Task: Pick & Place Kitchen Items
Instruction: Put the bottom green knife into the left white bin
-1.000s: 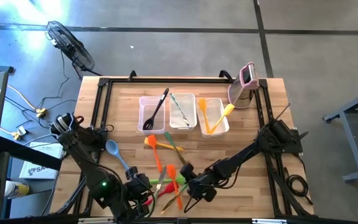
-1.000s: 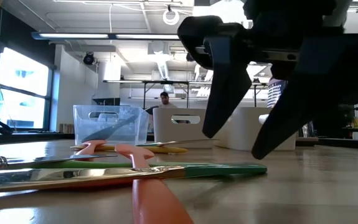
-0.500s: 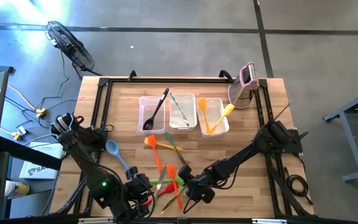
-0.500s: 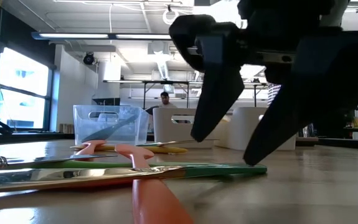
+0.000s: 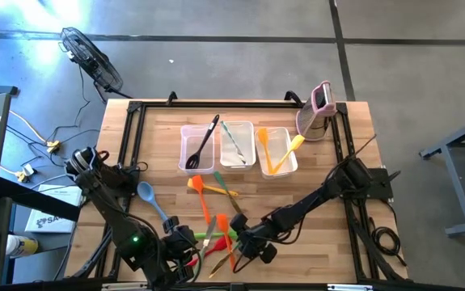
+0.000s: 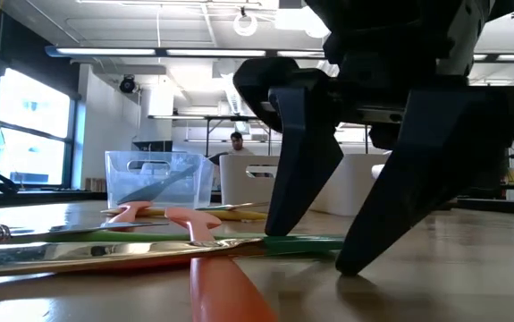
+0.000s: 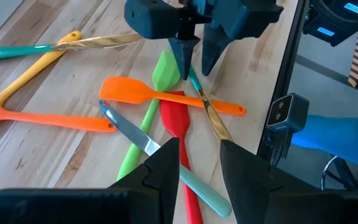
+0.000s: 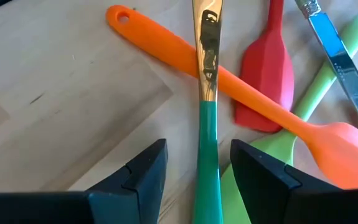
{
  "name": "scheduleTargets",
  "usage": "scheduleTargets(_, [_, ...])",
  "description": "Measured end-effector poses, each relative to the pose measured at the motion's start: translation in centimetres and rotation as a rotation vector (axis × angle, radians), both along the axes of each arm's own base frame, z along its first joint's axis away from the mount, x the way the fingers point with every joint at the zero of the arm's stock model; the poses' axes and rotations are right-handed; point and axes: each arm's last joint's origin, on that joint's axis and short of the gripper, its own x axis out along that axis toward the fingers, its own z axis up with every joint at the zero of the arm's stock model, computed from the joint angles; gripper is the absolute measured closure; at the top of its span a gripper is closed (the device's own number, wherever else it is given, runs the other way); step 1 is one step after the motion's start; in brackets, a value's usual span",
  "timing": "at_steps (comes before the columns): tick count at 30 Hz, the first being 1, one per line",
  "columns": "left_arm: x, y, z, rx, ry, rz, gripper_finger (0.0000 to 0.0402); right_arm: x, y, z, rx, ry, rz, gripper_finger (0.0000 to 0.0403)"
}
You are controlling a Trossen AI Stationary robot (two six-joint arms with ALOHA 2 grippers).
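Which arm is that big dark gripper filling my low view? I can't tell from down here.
Observer: The right gripper. The high view shows its arm reaching in from the table's right side.
Operator: What's between its fingers?
Observer: The right wrist view shows the teal-handled utensil with a gold neck running between the open fingers, which are not closed on it.
Operator: And the other arm?
Observer: The left gripper hangs open just left of the pile of coloured utensils.

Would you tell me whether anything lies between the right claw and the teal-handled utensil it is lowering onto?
Nothing visible does: the right claw stands open astride the teal handle. That utensil lies across the orange spatula, on top.
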Motion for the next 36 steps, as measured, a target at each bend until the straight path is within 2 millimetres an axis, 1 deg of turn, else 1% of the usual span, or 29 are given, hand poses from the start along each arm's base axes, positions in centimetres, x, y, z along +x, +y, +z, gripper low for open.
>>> scheduleTargets(5, [0.0, 0.0, 0.0, 0.0, 0.001, 0.0, 0.0288, 0.1, -0.4, -0.1, 0.031, 0.028, -0.047, 0.0232])
scheduleTargets(9, [0.0, 0.0, 0.0, 0.0, 0.001, 0.0, 0.0288, 0.1, -0.8, -0.3, 0.035, 0.055, -0.075, 0.0251])
scheduleTargets(14, [0.0, 0.0, 0.0, -0.001, 0.0, 0.0, 0.0288, 0.1, -1.1, -0.4, 0.056, 0.09, -0.127, 0.0295])
scheduleTargets(20, [0.0, 0.0, 0.0, -0.005, -0.003, 0.0, 0.0288, -0.1, -1.1, -0.5, 0.057, 0.111, -0.145, 0.037])
scheduleTargets(21, [0.1, -0.1, 0.0, -0.008, -0.006, 0.0, 0.0288, -0.1, -1.1, -0.5, 0.056, 0.11, -0.145, 0.0377])
scheduleTargets(25, [0.1, -0.1, 0.1, -0.019, -0.014, 0.0, 0.0288, -0.1, -1.1, -0.5, 0.061, 0.111, -0.163, 0.0377])
scheduleTargets(30, [0.1, -0.2, 0.1, -0.021, -0.014, -0.001, 0.0288, -0.5, -0.5, -0.5, 0.043, 0.098, -0.154, 0.0377])
scheduleTargets(36, [0.1, -0.2, 0.1, -0.022, -0.015, -0.001, 0.0288, -0.8, 0.1, 0.4, 0.039, 0.064, -0.178, 0.0377])
